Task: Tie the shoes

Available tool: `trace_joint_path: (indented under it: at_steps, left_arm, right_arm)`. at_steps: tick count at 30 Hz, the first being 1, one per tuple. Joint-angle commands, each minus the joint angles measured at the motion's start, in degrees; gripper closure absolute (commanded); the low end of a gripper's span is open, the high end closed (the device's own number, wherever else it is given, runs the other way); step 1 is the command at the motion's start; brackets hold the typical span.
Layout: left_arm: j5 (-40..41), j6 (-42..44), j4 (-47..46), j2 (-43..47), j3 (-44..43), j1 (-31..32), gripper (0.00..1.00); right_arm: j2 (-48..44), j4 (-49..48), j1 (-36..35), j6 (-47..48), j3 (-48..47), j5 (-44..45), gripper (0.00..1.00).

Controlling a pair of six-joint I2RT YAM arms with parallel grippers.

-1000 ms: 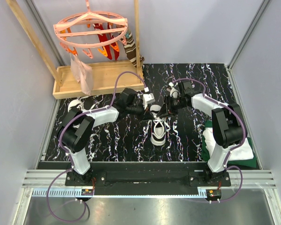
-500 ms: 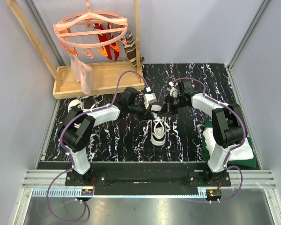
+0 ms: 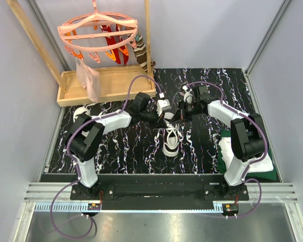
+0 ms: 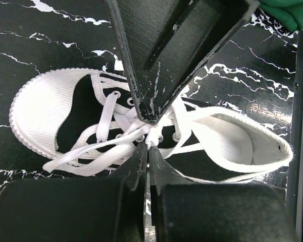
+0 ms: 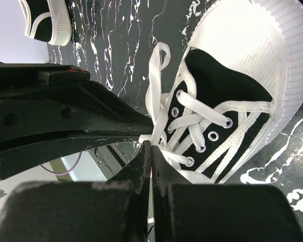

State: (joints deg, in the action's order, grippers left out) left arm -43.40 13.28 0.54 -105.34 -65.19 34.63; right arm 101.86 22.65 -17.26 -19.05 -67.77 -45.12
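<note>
The left gripper (image 4: 146, 148) and the right gripper (image 5: 150, 147), each pressed together and meeting tip to tip, pinch the flat white laces (image 4: 107, 112) of the black canvas sneaker (image 3: 170, 141) at frame centre, its rounded rubber toe cap (image 4: 40, 108) finely ribbed, on the marbled black table (image 3: 131, 146).

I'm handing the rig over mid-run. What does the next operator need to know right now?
Left gripper: shut, fingers pinching a lace over the centre shoe's eyelets.
Right gripper: shut on a lace of the same shoe, tip to tip with the left.
Second shoe: far left in the top view, no gripper on it.
Done: both laces gripped; no knot visible.
Left: tie this shoe, then the second.
</note>
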Motion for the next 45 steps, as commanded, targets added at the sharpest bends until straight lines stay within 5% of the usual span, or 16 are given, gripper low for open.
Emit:
trace_joint_path:
  at_steps: [1, 27, 39, 45]
  left_arm:
    - [1.0, 0.4, 1.5, -1.1, -2.8, 0.4, 1.0]
    - [-1.9, 0.3, 6.6, -2.8, -8.3, 0.9, 1.0]
    - [-3.4, 2.5, 6.1, -1.7, -6.9, 1.1, 1.0]
    - [-3.4, 1.3, 5.2, -2.5, -7.3, 1.1, 1.0]
  right_arm:
    - [-2.8, -2.6, -0.3, 0.6, 0.2, -2.3, 0.99]
    - [-2.0, -3.8, -1.7, 0.2, -0.2, -3.4, 0.93]
    - [-2.6, -4.9, -1.6, -2.3, -0.5, -1.9, 0.78]
    - [-3.0, -5.6, -1.6, -2.5, -0.3, -3.0, 0.82]
